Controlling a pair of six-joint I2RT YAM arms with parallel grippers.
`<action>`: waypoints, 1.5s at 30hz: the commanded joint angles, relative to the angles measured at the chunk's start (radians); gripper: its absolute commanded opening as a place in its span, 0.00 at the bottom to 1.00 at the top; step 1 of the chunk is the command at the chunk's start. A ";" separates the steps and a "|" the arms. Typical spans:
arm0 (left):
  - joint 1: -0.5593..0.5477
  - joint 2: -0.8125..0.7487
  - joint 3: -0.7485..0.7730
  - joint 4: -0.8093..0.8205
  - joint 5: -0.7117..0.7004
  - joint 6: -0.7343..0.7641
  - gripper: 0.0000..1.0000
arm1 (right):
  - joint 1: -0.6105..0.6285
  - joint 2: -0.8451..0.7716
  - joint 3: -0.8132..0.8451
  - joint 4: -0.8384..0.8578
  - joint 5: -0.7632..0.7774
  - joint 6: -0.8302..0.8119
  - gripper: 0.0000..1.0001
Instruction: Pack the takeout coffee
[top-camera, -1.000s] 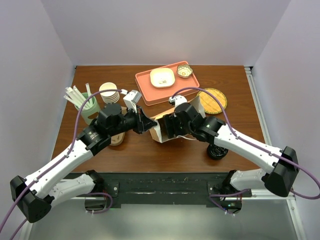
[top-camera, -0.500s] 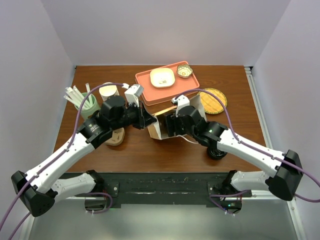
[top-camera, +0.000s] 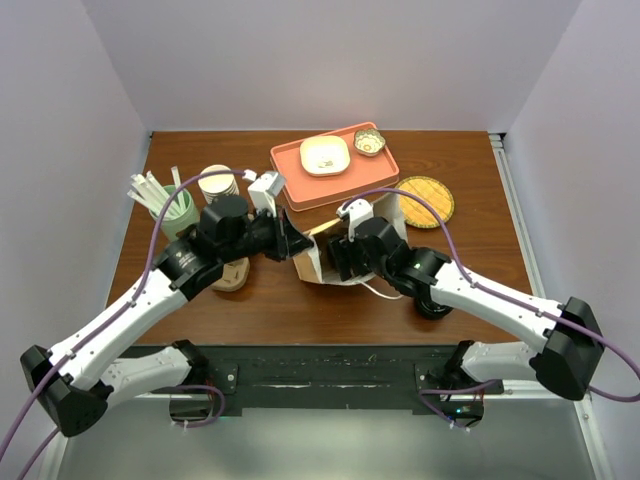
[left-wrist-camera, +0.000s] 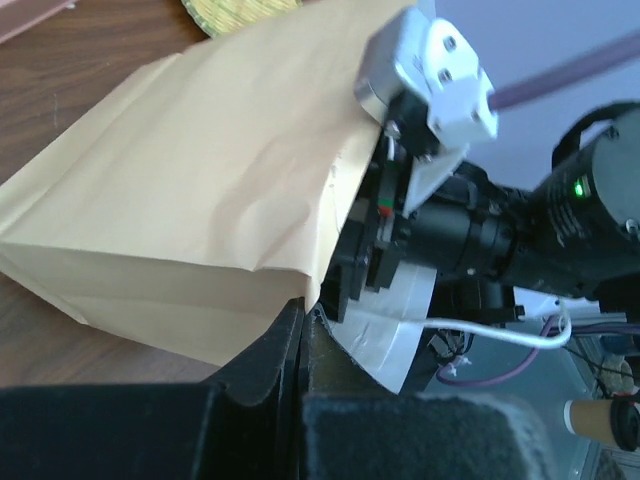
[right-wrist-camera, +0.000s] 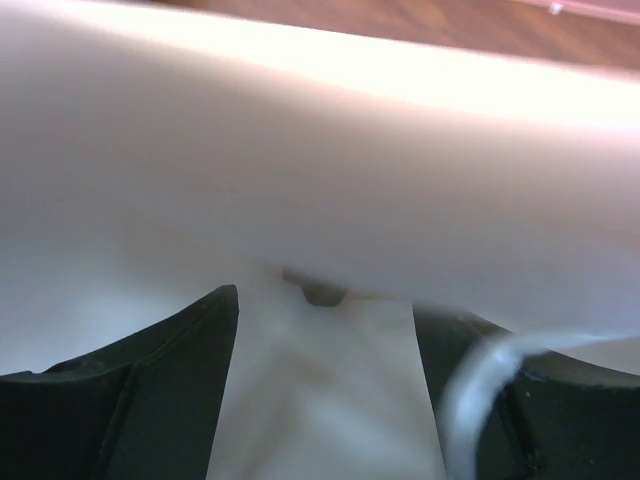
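At the bag (left-wrist-camera: 190, 190) rim, left gripper (left-wrist-camera: 300, 312) pinches; right gripper (right-wrist-camera: 325, 395) gapes inside.

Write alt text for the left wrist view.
The left gripper, shut, pinches the mouth edge of a tan paper bag standing upright on a dark wooden table. The right arm's black-and-white wrist enters the bag's mouth; a small black-lidded paper cup shows at the lower right corner.
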 joint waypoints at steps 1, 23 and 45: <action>-0.001 -0.091 -0.125 0.171 0.078 -0.002 0.00 | 0.004 0.014 0.014 0.024 0.024 0.074 0.75; -0.003 -0.048 -0.122 0.185 0.124 0.084 0.00 | 0.004 0.169 0.054 0.122 -0.130 0.014 0.73; 0.000 -0.040 -0.081 0.105 0.095 0.186 0.00 | -0.012 0.195 0.083 0.090 -0.223 -0.159 0.86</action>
